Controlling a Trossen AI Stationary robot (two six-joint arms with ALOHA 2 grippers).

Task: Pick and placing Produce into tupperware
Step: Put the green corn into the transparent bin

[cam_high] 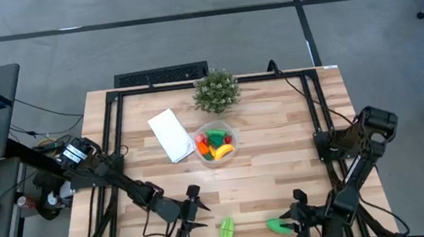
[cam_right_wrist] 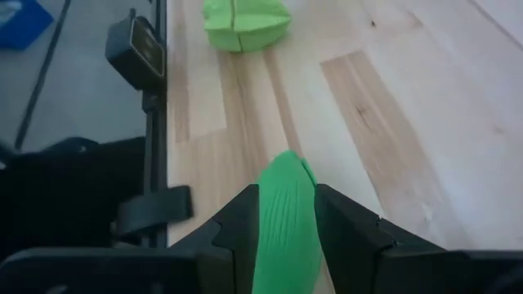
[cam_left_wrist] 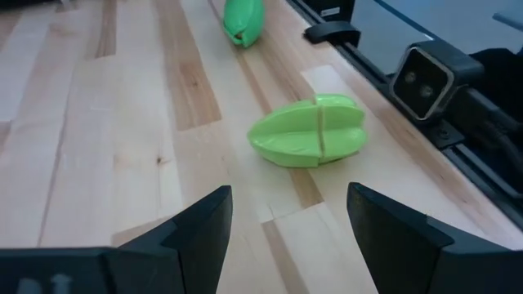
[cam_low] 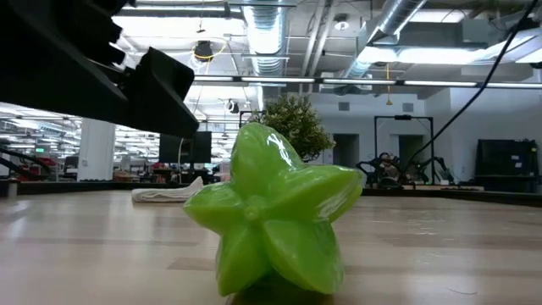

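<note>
The tupperware [cam_high: 215,143] is a small round clear bowl standing mid-desk, just in front of the potted plant [cam_high: 216,90] and beside a folded white cloth [cam_high: 171,134]; red, green, orange and yellow toy produce [cam_high: 216,143] fills it. Two green pieces lie outside it near the front edge of the wooden desk [cam_high: 279,151]. One is a ribbed, star-sectioned fruit [cam_high: 227,228], glossy lime green, which the low view shows close up as a five-lobed star [cam_low: 269,216]. The left gripper [cam_high: 193,213] sits just beside it with released jaws, the fruit [cam_left_wrist: 308,131] lying ahead of them. The other, a long ridged green vegetable [cam_high: 278,224], lies under the right gripper [cam_high: 295,220], not yet grasped; the right wrist view shows the jaws still part open over it.
</note>
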